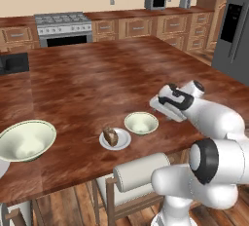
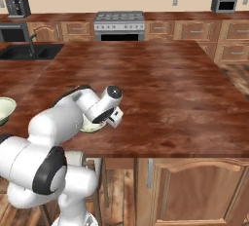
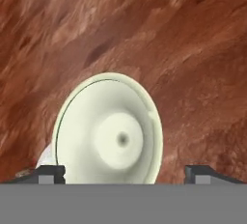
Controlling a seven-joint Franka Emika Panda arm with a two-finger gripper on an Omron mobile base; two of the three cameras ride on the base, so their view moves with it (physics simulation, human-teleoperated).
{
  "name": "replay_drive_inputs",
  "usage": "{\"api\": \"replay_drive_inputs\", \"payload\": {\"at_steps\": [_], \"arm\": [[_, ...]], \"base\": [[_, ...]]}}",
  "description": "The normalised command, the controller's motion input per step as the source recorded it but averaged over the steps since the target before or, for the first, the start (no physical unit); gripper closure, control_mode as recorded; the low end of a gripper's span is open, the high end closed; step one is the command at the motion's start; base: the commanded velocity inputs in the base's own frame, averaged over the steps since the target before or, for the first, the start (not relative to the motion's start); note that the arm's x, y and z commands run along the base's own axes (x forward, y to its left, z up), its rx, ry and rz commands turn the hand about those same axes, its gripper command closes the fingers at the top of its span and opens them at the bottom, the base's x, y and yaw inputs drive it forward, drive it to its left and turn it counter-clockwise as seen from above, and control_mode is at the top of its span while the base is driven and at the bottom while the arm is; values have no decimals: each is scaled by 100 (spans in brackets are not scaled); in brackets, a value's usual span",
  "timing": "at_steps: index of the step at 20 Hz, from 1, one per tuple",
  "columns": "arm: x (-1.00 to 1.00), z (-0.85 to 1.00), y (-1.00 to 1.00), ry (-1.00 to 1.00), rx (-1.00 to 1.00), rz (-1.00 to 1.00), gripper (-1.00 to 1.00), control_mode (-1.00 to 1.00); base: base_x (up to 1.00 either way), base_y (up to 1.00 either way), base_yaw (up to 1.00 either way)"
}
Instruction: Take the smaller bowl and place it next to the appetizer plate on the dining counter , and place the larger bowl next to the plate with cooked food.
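Cream small bowl (image 1: pixel 141 122) sits on the counter (image 1: pixel 97 79) just beside the appetizer plate (image 1: pixel 115 139), done I judge. My gripper (image 3: pixel 123 175) is released above it. Next, the large bowl (image 1: pixel 25 140) lies far to my left.

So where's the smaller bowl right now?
In the left base view the smaller bowl sits on the dining counter near its front edge, just right of the appetizer plate.

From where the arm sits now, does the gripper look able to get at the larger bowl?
Probably yes. The larger bowl stands apart on the dining counter, with nothing over it; the open gripper hovers by the smaller bowl, a long swing away.
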Motion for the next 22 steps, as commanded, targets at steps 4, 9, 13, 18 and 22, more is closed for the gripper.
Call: {"api": "replay_drive_inputs", "payload": {"at_steps": [4,9,13,18,22], "arm": [[-76,100,-28,11,-9,7,-100,-100],[-94,96,-24,1,-4,10,-100,-100],[-87,49,-26,-2,-1,15,-100,-100],[-87,21,-7,-14,0,17,-100,-100],[-74,12,0,-20,0,13,-100,-100]], "base": [[0,0,0],[0,0,0],[0,0,0],[0,0,0],[0,0,0]]}}
